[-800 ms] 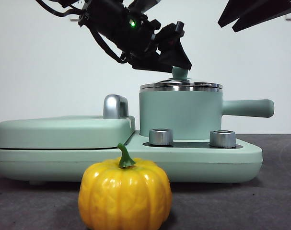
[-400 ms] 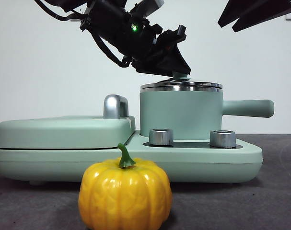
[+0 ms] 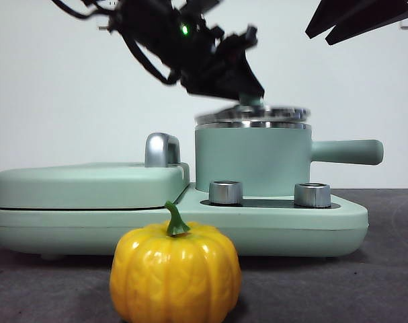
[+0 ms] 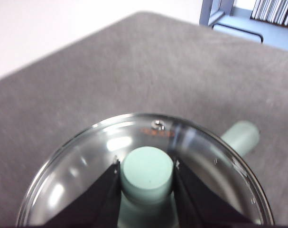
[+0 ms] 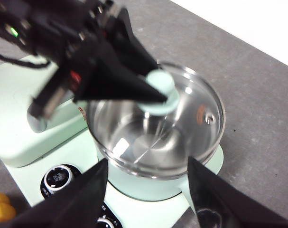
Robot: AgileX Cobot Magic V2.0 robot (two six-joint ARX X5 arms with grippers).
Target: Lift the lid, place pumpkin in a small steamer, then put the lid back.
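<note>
Lid: the lid [image 3: 252, 114] sits at upper centre of the front view, tilted, its steel rim just parting from the pot rim on one side. In the left wrist view you see its glass dome [image 4: 87, 166] and the mint knob [image 4: 147, 169] low in the frame.
Left gripper: your left gripper [image 4: 146, 176] has its jaws narrowed onto the knob, one on each side and touching it. In the front view it is the big dark arm [image 3: 247, 91] coming in from the upper left.
Right gripper: the right gripper [image 5: 146, 190] waits above the pot, jaws wide and holding nothing; it shows as a black tip at the upper right of the front view.
Small steamer: the small steamer [image 3: 251, 161] stands at centre right on the mint base unit [image 3: 271, 225], handle pointing right. Through the glass the right wrist view shows a bare steel inside.
Pumpkin: the pumpkin [image 3: 175, 274] stands on the tabletop [image 3: 365, 282] at bottom centre, in front of the base unit, well apart from both grippers.
Step in hand: lifting the lid, by my reading only just begun.
Next move: raise the lid clear of the rim and carry it aside, keeping the grip firm on the small knob. The pumpkin looks nearly as wide as the pot, so you will need a centred drop.
</note>
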